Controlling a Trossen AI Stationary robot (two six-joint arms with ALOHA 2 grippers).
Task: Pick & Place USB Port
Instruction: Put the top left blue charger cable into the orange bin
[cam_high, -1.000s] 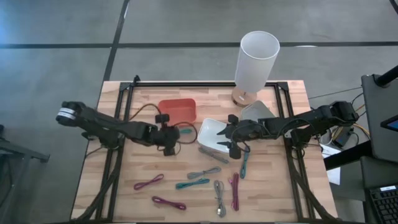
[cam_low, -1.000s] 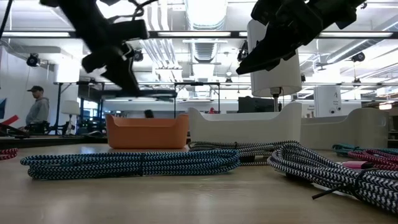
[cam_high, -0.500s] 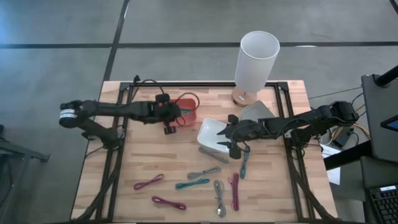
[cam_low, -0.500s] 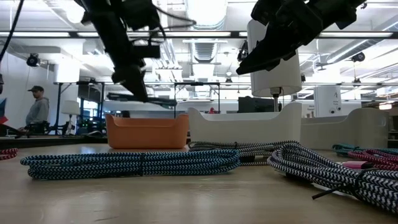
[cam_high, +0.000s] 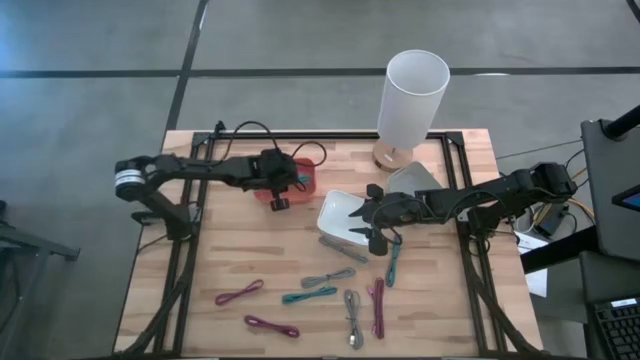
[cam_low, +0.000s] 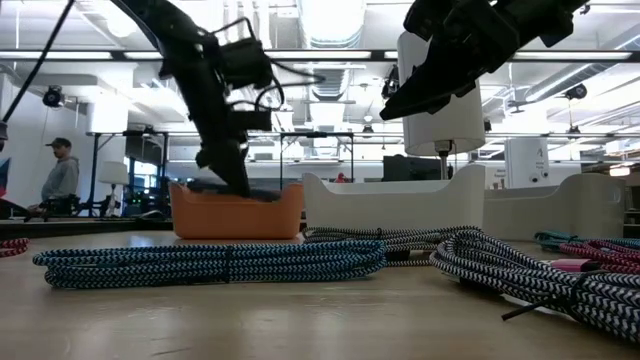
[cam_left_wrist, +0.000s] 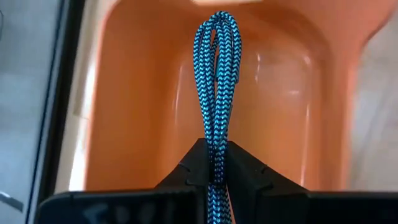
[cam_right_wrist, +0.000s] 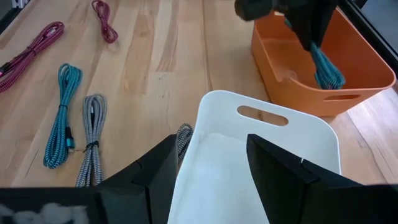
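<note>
My left gripper (cam_high: 279, 188) is over the orange bin (cam_high: 298, 166) at the table's far middle, shut on a blue braided cable (cam_left_wrist: 216, 74) whose folded loop hangs down inside the bin (cam_left_wrist: 137, 99). The right wrist view shows that cable (cam_right_wrist: 324, 71) dipping into the orange bin (cam_right_wrist: 357, 81). My right gripper (cam_high: 376, 228) waits open above the white bin (cam_high: 340, 212), its fingers (cam_right_wrist: 155, 177) spread over the rim (cam_right_wrist: 261, 102). My left gripper pinches the bundled blue cable (cam_left_wrist: 215, 163) between its two fingers, several strands together, from above with fingers pointing down. The cable's looped end (cam_left_wrist: 217, 25) hangs below the fingers inside the orange bin; whether it touches the bin's floor I cannot tell.
Several coiled cables lie on the table's near half: grey (cam_high: 328, 277), teal (cam_high: 309, 294), magenta (cam_high: 238, 292), purple (cam_high: 272, 326), another magenta (cam_high: 377, 305) and teal (cam_high: 392, 265). A tall white cylinder lamp (cam_high: 412, 95) stands at the far edge. A person (cam_low: 62, 178) stands in the room behind.
My left gripper has carried the blue cable from the table's middle toward the far edge, over the orange bin, and has come down until the cable's loop hangs inside the bin. It has stayed shut on the cable.
</note>
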